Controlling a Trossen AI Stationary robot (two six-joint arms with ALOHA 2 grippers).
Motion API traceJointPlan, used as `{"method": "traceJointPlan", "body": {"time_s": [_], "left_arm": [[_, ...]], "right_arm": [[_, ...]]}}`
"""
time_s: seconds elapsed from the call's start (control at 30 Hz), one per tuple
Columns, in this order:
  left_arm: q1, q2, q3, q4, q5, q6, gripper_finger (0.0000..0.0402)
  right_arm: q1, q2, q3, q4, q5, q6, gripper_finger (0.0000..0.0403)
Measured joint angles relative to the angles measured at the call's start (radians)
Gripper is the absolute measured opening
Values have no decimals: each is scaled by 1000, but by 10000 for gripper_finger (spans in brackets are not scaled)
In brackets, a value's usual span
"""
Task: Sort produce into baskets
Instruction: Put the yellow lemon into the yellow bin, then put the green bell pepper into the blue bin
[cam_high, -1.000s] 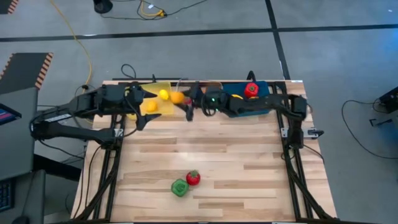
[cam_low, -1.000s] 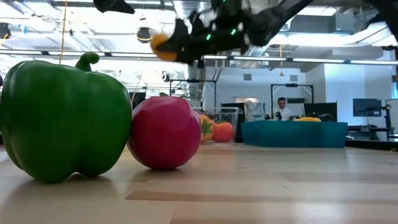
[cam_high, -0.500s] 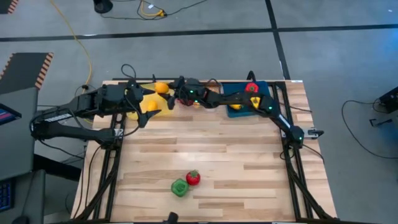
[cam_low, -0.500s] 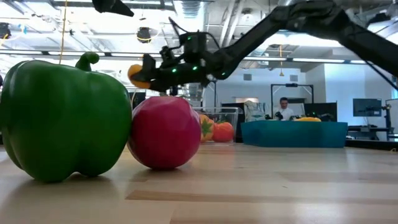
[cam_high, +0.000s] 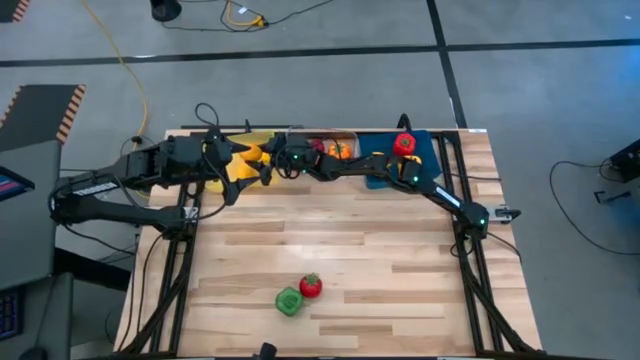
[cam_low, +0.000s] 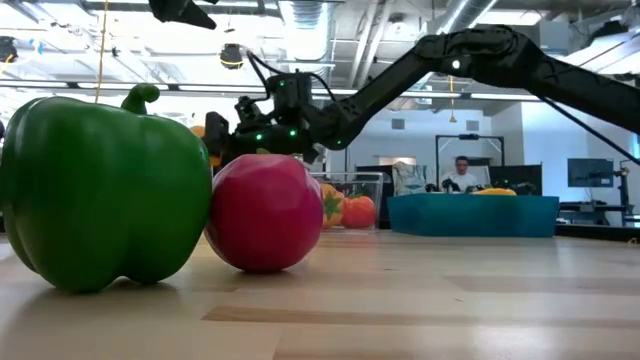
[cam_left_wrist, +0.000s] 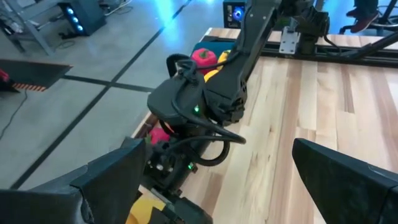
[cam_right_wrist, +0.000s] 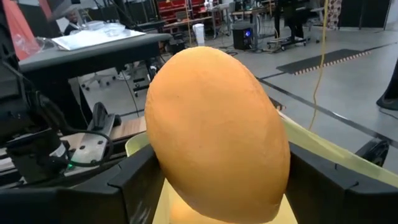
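My right gripper (cam_high: 262, 160) reaches level along the table's far edge and is shut on an orange citrus (cam_right_wrist: 217, 124) over the yellow basket (cam_right_wrist: 323, 155). My left gripper (cam_high: 228, 170) hovers open at the far left above the same basket (cam_high: 240, 172), holding nothing. The clear basket (cam_high: 350, 137) holds red and orange produce. In the blue basket (cam_high: 425, 140) lie a red pepper (cam_high: 404, 144) and something yellow. A green pepper (cam_high: 288, 301) and a red green-topped fruit (cam_high: 310, 286) stand on the table near its front edge, touching each other. My right gripper pinches the orange citrus between its two fingers (cam_right_wrist: 134, 180), one on each side of the fruit's lower half (cam_right_wrist: 171, 168). The fingers come level from the table's right. The fruit hangs clear above the yellow basket's floor.
The three baskets stand in a row along the far edge. My two arms are close together over the yellow one. The wooden table (cam_high: 350, 240) between the baskets and the two fruits at the front is bare. A person sits in the room beyond the table (cam_low: 455, 172).
My right gripper has carried the orange citrus toward the table's left edge and downward, from beside the clear basket to over the yellow basket. The arm has stretched out far. My left gripper has stayed where it was.
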Motion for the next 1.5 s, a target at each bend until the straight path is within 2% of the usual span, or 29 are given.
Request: {"method": "traceJointPlan", "body": {"time_s": [0.27,0.57,0.83,0.93,1.07,1.17,1.3,1.5], "left_arm": [[0,2,0,-4,1,0,391],[0,2,0,-4,12,0,391],[0,2,0,-5,37,-7,391],[0,2,0,-5,70,-13,391],[-2,2,0,-6,143,-38,391],[-25,13,0,-7,160,-63,391],[-93,43,0,-31,161,-111,391],[-234,136,0,-48,169,-209,391]], "right_arm": [[-1,-1,0,-1,0,1,321],[-1,-1,0,-17,0,-2,394],[-1,-40,0,-85,-1,-5,393],[-2,-109,-1,-212,-1,-22,396],[-5,-234,-1,-432,-2,-192,396],[-5,-339,-1,-588,-2,-284,394],[-9,-484,-1,-765,1,-366,393],[-24,-658,-1,-1023,31,-376,393]]}}
